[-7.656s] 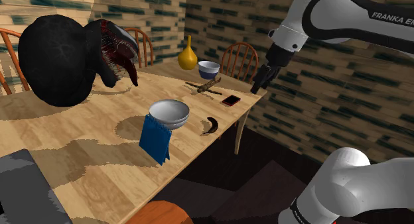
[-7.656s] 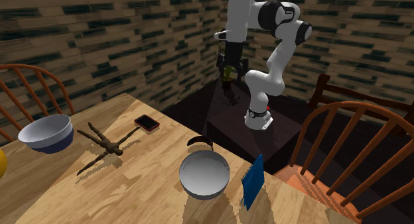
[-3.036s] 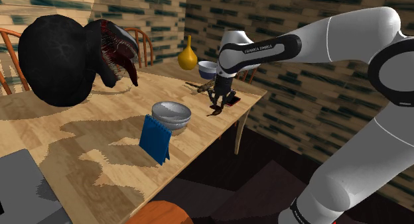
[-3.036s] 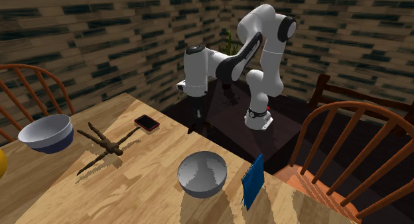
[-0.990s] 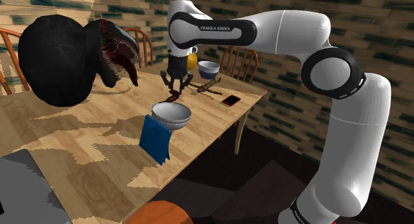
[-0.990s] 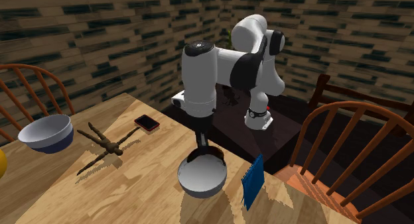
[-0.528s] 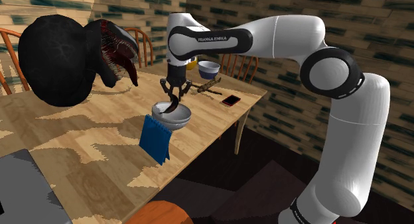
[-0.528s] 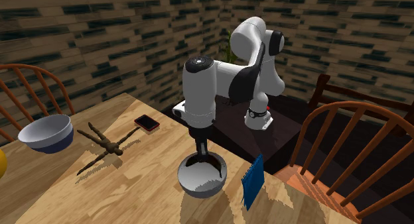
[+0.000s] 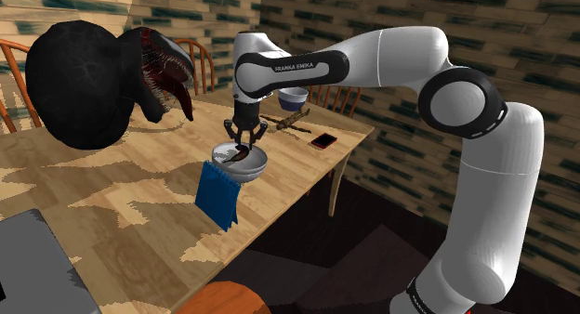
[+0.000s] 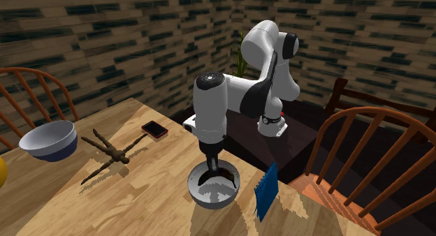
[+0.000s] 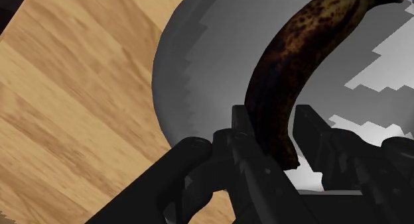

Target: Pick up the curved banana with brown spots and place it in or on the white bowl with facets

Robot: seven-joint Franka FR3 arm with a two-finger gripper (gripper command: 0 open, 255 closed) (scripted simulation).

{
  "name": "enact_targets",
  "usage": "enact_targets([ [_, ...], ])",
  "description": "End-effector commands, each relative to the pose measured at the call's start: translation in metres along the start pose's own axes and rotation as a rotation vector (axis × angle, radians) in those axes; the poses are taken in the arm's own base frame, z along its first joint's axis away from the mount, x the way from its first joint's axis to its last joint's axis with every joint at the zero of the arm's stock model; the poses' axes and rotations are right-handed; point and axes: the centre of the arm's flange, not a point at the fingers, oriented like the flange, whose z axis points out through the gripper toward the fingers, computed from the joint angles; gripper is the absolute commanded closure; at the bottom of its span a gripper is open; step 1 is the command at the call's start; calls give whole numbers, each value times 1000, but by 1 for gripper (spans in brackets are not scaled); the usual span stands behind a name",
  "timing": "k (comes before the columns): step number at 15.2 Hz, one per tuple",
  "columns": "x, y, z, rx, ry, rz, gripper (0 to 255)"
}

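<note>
The curved banana (image 11: 292, 63), dark brown with spots, is clasped between the black fingers (image 11: 244, 133) of my gripper (image 11: 272, 140). The gripper (image 9: 243, 143) reaches down into the white faceted bowl (image 9: 253, 164) near the table's front edge, and the banana (image 9: 240, 154) hangs inside the bowl's rim. From the second exterior view the gripper (image 10: 212, 173) is lowered into the bowl (image 10: 213, 194), with the dark banana (image 10: 222, 174) against the inner wall. The wrist view has the grey bowl interior (image 11: 199, 83) behind the banana.
A blue booklet (image 9: 217, 195) stands upright just beside the bowl. A large black creature head (image 9: 98, 80) sits at the table's far left. A twig (image 10: 105, 152), a phone (image 10: 154, 129), a blue-and-white bowl (image 10: 49, 140) and a yellow vase (image 9: 266, 63) lie further back. Chairs (image 10: 370, 161) surround the table.
The gripper has come down with the banana from above the bowl into the bowl. It stays shut on the banana.
</note>
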Motion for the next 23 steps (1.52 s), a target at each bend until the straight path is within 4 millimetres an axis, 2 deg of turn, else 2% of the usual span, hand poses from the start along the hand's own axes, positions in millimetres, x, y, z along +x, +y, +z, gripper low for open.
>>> enact_targets([
  [1,0,0,2,-2,-2,0,255],
  [5,0,0,2,-2,-2,0,255],
  [6,-1,0,2,-2,-2,0,0],
  [11,0,0,2,-2,-2,0,0],
  [15,0,0,-48,-2,-2,0,0],
  [23,0,0,-48,-2,-2,0,0],
])
